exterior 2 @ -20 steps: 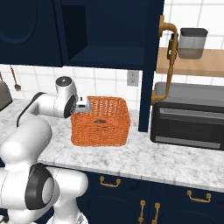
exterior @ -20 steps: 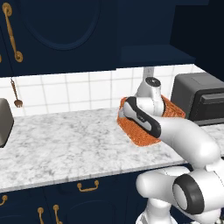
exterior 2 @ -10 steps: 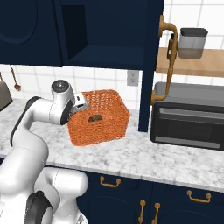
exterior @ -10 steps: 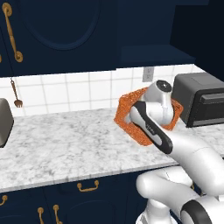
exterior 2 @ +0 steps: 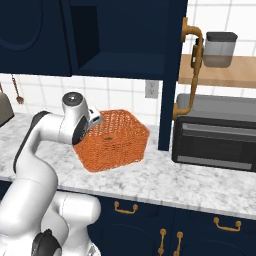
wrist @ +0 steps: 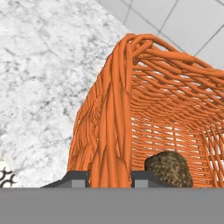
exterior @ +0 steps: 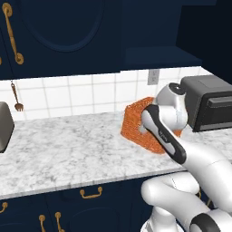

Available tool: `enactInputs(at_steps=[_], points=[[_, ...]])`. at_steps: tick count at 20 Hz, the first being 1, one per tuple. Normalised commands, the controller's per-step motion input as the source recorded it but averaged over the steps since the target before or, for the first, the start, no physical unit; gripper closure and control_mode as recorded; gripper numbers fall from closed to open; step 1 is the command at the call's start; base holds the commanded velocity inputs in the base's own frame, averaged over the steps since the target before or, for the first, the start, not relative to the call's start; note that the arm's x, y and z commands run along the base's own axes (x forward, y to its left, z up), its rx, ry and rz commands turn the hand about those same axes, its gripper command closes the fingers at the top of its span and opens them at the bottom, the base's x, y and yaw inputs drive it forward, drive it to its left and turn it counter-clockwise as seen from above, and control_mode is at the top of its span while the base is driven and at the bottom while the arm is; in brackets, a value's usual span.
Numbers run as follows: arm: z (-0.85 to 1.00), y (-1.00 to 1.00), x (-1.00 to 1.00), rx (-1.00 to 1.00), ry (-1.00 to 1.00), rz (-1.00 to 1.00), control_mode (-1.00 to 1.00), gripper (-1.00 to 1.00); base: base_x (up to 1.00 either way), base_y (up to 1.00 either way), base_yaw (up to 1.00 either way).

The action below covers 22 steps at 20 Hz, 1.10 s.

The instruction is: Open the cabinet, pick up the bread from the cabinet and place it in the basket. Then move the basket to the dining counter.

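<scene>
The gripper (wrist: 110,178) is clamped across the near wall of the basket (wrist: 144,109), one finger on each side. The bread (wrist: 169,168) lies inside, just beyond the inner finger. Carrying stage in hand; next, lift clear of the worktop (exterior: 63,149) toward the dining counter.

Left base view: from behind the arm on its left, looking forward and down over the marble worktop (exterior: 68,145).
Right base view: from behind on the right, facing the same worktop and tiled wall.
Shared: basket (exterior: 136,127) (exterior 2: 117,145), oven (exterior: 210,106) (exterior 2: 215,132).
Hand view: very near, looking along the basket (wrist: 144,109) rim at the bread (wrist: 169,168).
</scene>
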Motion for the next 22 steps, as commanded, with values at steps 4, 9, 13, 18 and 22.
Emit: enactInputs(at_steps=[4, 9, 13, 18, 22], points=[[0.11, -0.03, -0.02, -0.2, -0.05, 0.12, -1.0, 1.0, 0.0, 0.0, 0.0], [0.23, -0.1, -0.05, -0.13, -0.01, 0.17, -1.0, 1.0, 0.0, 0.0, 0.0], [0.07, -0.3, -0.19, -0.13, 0.0, 0.19, -1.0, 1.0, 0.0, 0.0, 0.0], [0.0, -0.44, -0.12, -0.05, 0.0, 0.15, -1.0, 1.0, 0.0, 0.0, 0.0], [0.01, -0.37, -0.07, 0.0, 0.0, 0.06, -1.0, 1.0, 0.0, 0.0, 0.0]])
